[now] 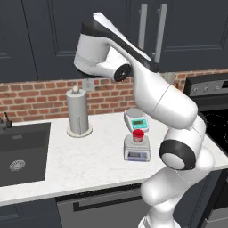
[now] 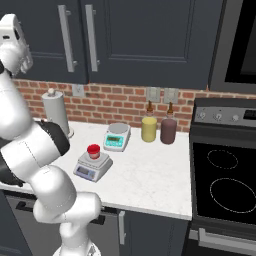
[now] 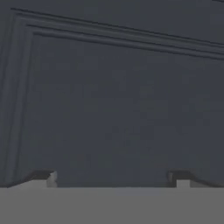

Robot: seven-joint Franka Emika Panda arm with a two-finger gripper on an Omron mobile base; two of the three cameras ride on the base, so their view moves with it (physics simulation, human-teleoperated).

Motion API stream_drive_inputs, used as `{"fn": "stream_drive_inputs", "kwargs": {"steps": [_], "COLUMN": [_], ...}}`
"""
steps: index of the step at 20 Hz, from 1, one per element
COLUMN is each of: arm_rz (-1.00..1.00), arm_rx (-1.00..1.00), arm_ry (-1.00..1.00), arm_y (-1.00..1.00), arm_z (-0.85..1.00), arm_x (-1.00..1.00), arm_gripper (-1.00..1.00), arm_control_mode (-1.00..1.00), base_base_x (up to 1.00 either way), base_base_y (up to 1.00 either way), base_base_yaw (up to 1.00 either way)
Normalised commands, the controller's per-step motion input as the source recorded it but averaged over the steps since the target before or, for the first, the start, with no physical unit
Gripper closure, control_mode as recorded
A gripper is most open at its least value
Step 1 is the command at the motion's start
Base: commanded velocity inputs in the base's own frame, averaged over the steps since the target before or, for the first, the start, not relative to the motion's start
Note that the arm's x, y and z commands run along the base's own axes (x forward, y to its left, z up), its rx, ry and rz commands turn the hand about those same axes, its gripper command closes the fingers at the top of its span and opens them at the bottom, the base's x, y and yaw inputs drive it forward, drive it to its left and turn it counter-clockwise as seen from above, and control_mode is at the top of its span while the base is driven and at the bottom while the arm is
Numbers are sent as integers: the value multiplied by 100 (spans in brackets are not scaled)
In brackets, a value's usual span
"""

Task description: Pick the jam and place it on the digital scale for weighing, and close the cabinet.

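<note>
We see the jam point(image 1: 138, 135) sitting on the digital scale point(image 1: 137, 152), center-right of the left base view; in the right base view it's left of center, on the scale's platform. A white scale point(image 2: 117, 137) stands just behind it, w/ a paper towel roll point(image 1: 78, 113) further left on the counter point(image 1: 89, 156) and a sink point(image 1: 22, 151) at the left edge. Cabinet point(image 2: 140, 40) doors look flush across the top of both base views, handles point(image 2: 90, 37) side by side. In the hand view the gripper point(image 3: 114, 178) faces a dark door panel very close up, fingertips point(image 3: 51, 178) spread wide at the bottom corners, nothing between them. A yellow canister point(image 2: 149, 128) and a dark bottle point(image 2: 168, 131) sit near the stove point(image 2: 225, 175), right side.
</note>
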Motion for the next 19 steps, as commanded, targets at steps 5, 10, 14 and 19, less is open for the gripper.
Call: {"fn": "stream_drive_inputs", "kwargs": {"steps": [5,10,14,19], "arm_rz": [-29,-21,-12,-8], "arm_rx": [-2,0,0,0], "arm_ry": [-19,-1,-2,-8], "arm_y": [-33,-32,-21,-10], "arm_z": [-72,-100,-85,-48], "arm_x": [74,100,100,99], "arm_gripper": [-100,-100,-100,-100], "arm_control_mode": [-100,-100,-100,-100], "base_base_x": [0,0,0,0], "base_base_y": [0,0,0,0], "base_base_yaw": [0,0,0,0]}}
